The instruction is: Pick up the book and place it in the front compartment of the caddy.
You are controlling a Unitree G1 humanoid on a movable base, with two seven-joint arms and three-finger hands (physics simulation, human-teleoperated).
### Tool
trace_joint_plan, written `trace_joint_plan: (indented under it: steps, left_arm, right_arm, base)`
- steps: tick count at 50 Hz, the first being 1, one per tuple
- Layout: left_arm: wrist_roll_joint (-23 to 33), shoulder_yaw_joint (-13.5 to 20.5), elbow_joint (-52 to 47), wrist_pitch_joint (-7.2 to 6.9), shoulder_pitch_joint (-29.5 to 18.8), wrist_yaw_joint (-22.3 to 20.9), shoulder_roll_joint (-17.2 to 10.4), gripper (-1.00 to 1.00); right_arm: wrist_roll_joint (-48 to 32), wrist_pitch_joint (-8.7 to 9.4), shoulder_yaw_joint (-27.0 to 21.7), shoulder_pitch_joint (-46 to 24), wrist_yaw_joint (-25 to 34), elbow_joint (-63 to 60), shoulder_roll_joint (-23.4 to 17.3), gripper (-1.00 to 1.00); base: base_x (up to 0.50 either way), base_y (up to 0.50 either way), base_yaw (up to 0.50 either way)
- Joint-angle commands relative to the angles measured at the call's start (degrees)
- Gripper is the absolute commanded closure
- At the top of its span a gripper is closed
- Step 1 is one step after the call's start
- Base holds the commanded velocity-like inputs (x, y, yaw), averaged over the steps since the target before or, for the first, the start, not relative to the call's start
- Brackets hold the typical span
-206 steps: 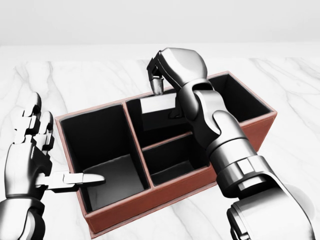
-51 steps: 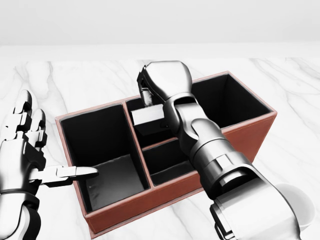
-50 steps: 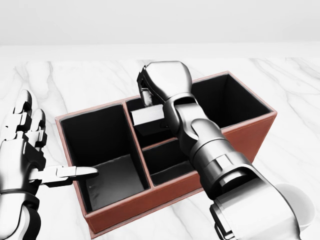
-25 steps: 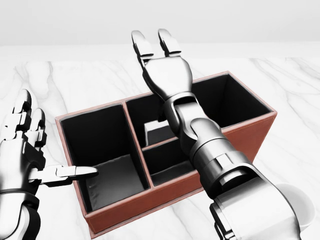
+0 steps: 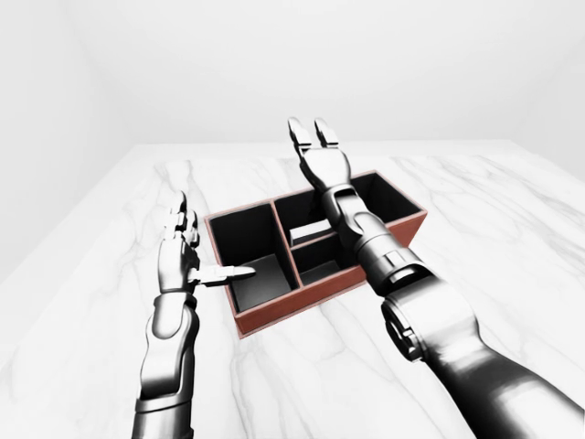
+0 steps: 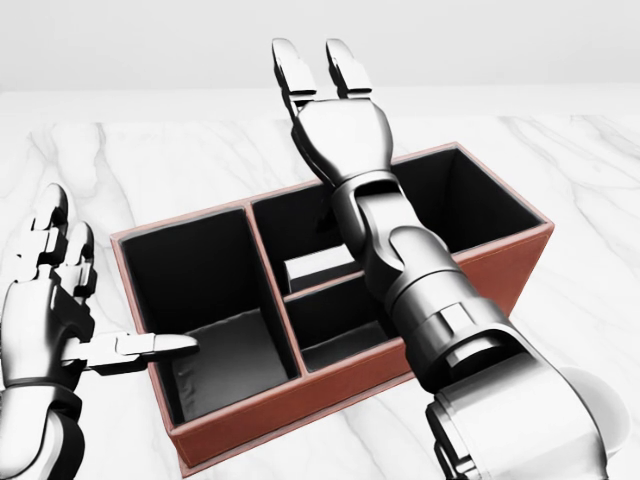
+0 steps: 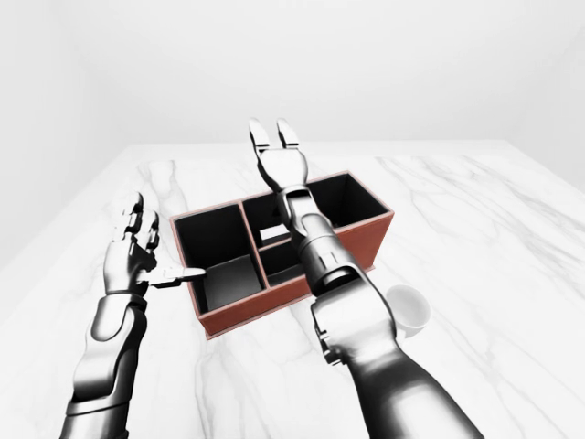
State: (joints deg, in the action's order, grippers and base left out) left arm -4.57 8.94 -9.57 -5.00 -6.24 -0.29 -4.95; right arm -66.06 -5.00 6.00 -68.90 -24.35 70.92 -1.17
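Note:
The caddy (image 6: 480,262) is a red-brown box with black compartments on the marble table. The grey book (image 6: 318,270) lies loose in the upper of the two small middle compartments in the head view. My right hand (image 6: 312,60) is open above the caddy's top wall, fingers stretched up and away, holding nothing. Its forearm crosses over the middle compartments and hides part of them. My left hand (image 6: 85,310) is open at the caddy's left side, with its thumb reaching over the rim of the large left compartment (image 6: 200,290).
A white cup (image 7: 407,309) stands on the table to the right of the caddy's lower corner. The large right compartment (image 6: 460,200) shows a black floor. White marble spreads all round the caddy.
My right hand opened and let go of the book, then rose with fingers stretched up. The book dropped to the floor of the upper middle compartment. My left hand barely moved.

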Motion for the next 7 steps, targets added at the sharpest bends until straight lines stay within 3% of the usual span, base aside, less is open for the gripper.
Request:
trace_joint_plan:
  steps: [1, 7]
  left_arm:
    - [0.2, -0.2, 1.8, 0.0, -0.2, 0.0, 0.1, -1.0]
    - [0.1, -0.3, 1.0, 0.0, 0.2, 0.1, 0.2, -1.0]
  right_arm:
    - [2.8, 0.0, -0.5, 0.4, 1.8, -2.5, -0.8, -1.0]
    - [4.5, 0.0, -0.9, 1.0, 2.9, -4.4, -1.3, -1.0]
  base:
    - [0.0, 0.0, 0.0]
    - [0.0, 0.0, 0.0]
